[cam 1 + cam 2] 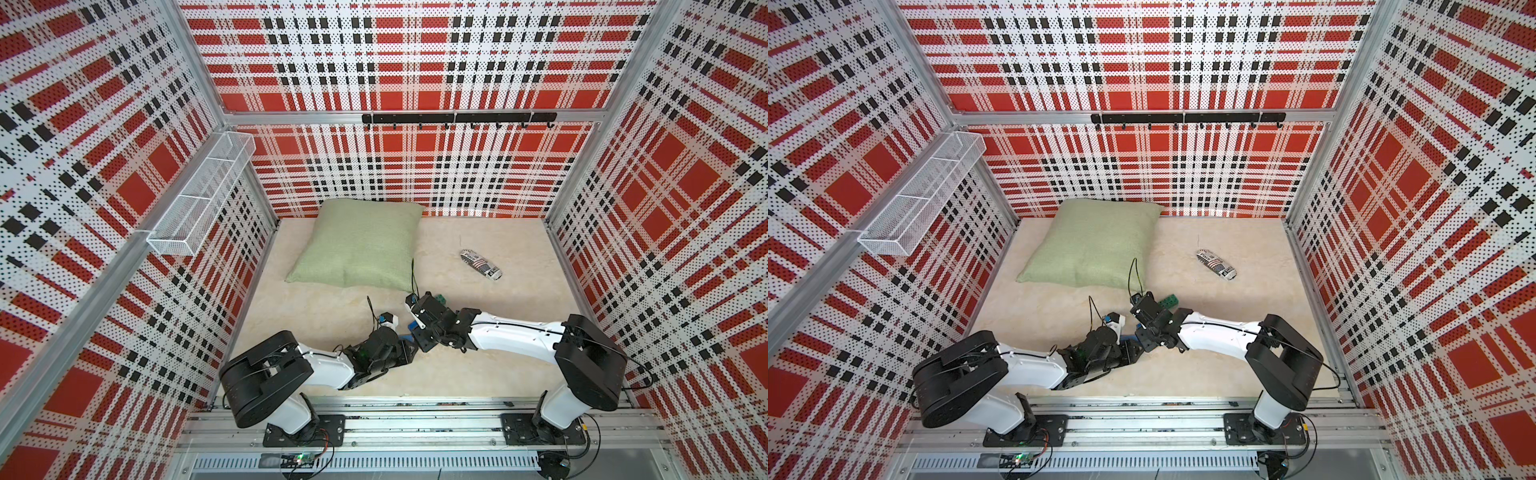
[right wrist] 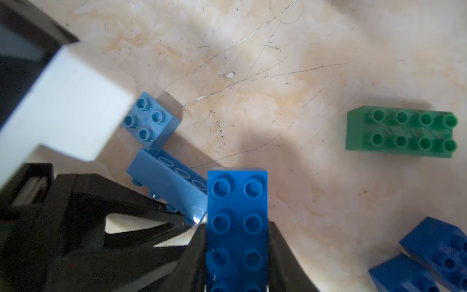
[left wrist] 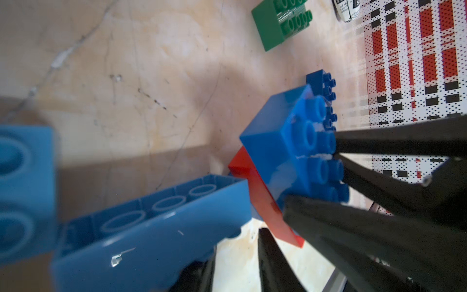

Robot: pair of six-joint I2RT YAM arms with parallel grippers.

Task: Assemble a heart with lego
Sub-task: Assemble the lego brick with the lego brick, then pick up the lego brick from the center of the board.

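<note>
My right gripper (image 2: 237, 227) is shut on a blue lego brick (image 2: 237, 215) with a red brick (image 3: 255, 192) joined under it, low over the table at front centre (image 1: 422, 334). A long light blue brick (image 3: 151, 240) lies tilted, hollow side showing, one end against the red brick. It rests over one finger of my left gripper (image 3: 238, 242), whose fingers stand close together with only bare table between them. A small light blue brick (image 2: 149, 118), a green brick (image 2: 399, 131) and two dark blue bricks (image 2: 434, 242) lie loose. No finished heart is in view.
A green pillow (image 1: 357, 245) lies at the back left of the table. A printed packet (image 1: 481, 264) lies to its right. A wire basket (image 1: 199, 195) hangs on the left wall and a hook rail (image 1: 457, 118) on the back wall.
</note>
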